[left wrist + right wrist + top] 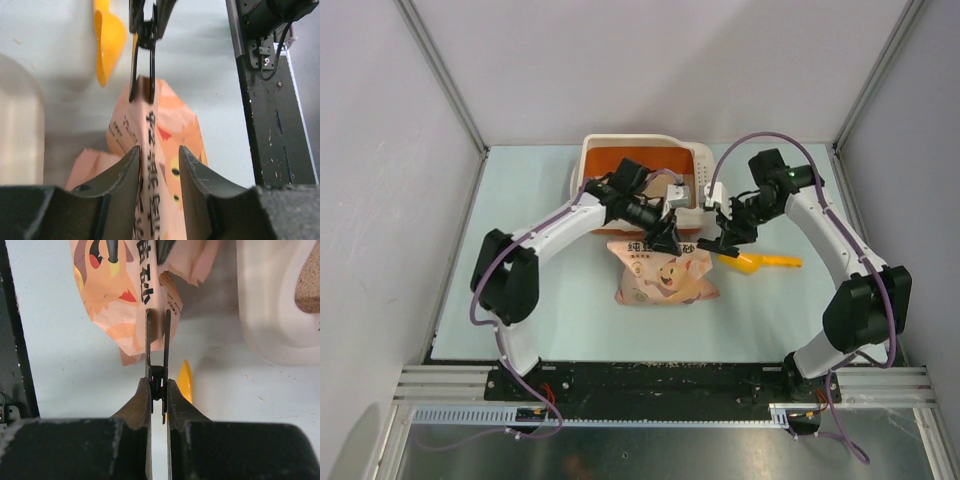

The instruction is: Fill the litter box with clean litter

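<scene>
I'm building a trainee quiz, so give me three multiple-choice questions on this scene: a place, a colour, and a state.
1. The orange scoop lies: A on the table; B on a shelf; C on the floor.
2. The printed bag is: A blue; B pink; C green.
3. The right fingers are: A spread wide; B shut on a black tool; C out of view.
Answers: 1 A, it rests beside the bag; 2 B, pink print; 3 B, they clamp the tool.

Your white left arm (555,225) reaches far and right, left gripper (157,150) parted. Your right arm (830,225) bends left, right gripper (159,385) pinching a thin black two-bladed clip (167,340).
</scene>
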Available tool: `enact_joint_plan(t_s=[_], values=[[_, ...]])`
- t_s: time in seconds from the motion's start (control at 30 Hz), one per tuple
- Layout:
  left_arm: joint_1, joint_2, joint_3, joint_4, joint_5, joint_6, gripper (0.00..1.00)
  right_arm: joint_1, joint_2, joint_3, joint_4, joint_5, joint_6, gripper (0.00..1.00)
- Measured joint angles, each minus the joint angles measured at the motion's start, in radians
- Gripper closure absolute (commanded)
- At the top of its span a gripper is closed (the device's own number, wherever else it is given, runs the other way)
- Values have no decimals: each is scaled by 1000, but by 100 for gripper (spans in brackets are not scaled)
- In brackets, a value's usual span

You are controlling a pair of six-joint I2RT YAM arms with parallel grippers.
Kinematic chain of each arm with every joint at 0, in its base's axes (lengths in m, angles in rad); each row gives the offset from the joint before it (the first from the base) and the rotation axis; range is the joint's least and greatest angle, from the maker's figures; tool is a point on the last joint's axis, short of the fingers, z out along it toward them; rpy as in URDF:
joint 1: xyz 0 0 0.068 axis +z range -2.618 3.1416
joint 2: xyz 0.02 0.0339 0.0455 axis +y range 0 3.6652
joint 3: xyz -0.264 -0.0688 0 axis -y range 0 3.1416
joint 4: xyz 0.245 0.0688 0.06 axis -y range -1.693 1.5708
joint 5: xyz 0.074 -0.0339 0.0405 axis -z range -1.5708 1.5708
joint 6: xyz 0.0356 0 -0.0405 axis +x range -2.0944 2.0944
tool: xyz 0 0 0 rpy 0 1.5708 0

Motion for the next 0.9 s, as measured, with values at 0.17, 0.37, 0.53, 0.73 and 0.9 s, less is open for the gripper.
enact_joint_plan(t_s=[0.17, 0.37, 0.53, 0.73, 0.9], values=[[49, -86, -80, 5, -11, 21, 59, 11, 42, 79, -45, 18, -18, 100], [67, -99, -149, 1, -33, 27, 75, 27, 87, 120, -108, 40, -42, 100], [68, -99, -163, -4, -32, 28, 96, 49, 105, 132, -142, 58, -60, 100], [68, -97, -159, -12, -23, 27, 100, 78, 109, 150, -146, 74, -59, 100], [69, -91, -151, -18, -23, 26, 79, 102, 127, 185, -144, 78, -40, 100]])
